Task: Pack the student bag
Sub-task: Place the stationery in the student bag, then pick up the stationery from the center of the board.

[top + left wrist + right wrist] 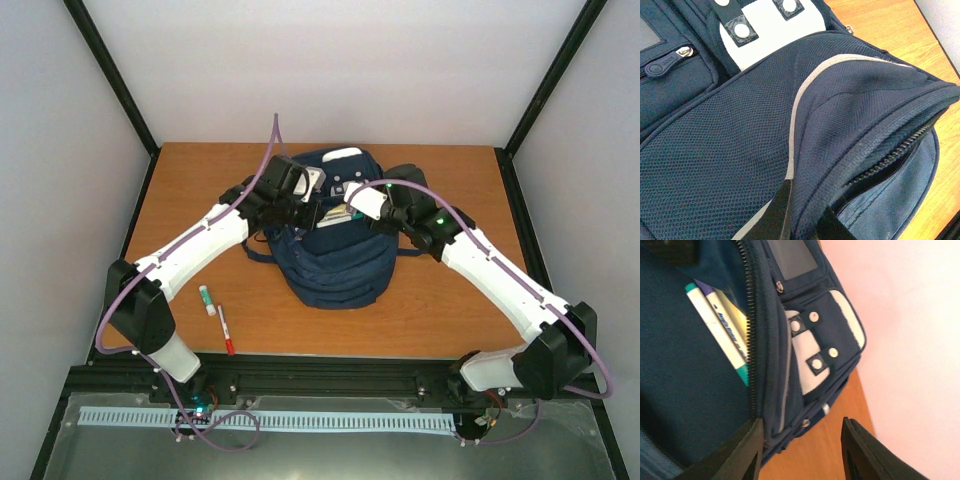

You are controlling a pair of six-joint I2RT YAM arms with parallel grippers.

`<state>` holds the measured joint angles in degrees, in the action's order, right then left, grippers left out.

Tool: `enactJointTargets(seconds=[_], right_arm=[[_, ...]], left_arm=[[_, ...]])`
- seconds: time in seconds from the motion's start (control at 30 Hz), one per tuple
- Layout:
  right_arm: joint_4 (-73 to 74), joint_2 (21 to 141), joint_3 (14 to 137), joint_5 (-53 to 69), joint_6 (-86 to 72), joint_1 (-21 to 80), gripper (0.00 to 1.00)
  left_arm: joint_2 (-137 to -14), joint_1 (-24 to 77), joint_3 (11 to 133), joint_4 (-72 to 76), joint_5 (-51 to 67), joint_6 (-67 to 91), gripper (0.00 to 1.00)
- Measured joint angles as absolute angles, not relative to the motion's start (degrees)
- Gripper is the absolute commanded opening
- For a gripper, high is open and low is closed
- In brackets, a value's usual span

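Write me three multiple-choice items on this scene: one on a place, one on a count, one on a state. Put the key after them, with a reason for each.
1. Where on the table do the green-capped marker and the red pen lie?
A. On the left arm's side of the student bag, toward the near edge.
B. At the far right corner.
C. On top of the bag.

2. How many pens or markers lie loose on the table?
A. One.
B. Two.
C. Four.

3. What is the left claw doing?
A. Standing wide open over bare wood.
B. Pinching the bag's fabric.
C. Gripping a pen.

Key:
1 A: the top view shows both close beside the left arm.
2 B: only those two lie outside the bag.
3 B: the left wrist view shows its fingers closed on a fold of navy fabric.
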<state>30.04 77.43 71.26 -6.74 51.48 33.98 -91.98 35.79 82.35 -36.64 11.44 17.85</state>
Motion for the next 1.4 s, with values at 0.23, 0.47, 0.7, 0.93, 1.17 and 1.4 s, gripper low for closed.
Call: enactJointTargets(seconds=[0.23, 0.47, 0.7, 0.93, 1.17, 1.4], right_arm=[[31.1, 78.6, 71.3, -2.1, 49.7, 33.4, 0.49], [30.6, 81.1, 71.5, 0.1, 48.0, 33.4, 0.50], [27.7, 85.3, 72.8, 1.3, 45.8, 33.4, 0.36], [25.4, 89.4, 73.1, 2.3, 42.3, 33.2, 0.07], [23.7, 87.3, 70.5, 3.9, 39.6, 32.5, 0.03], [25.3, 84.2, 68.0, 5.9, 37.4, 32.5, 0.04]], left_arm=[[-92.0, 35.8, 82.3, -36.6, 11.6, 17.8, 0.03], [-92.0, 35.8, 82.3, -36.6, 11.6, 17.8, 0.03], [-92.0, 35.8, 82.4, -36.6, 11.6, 17.8, 0.06], [-91.5, 35.8, 83.0, -36.4, 12.5, 18.4, 0.52], [-84.2, 35.8, 84.1, -35.6, 8.1, 21.3, 0.88], [-75.1, 34.0, 78.4, -36.6, -7.7, 29.1, 0.89]])
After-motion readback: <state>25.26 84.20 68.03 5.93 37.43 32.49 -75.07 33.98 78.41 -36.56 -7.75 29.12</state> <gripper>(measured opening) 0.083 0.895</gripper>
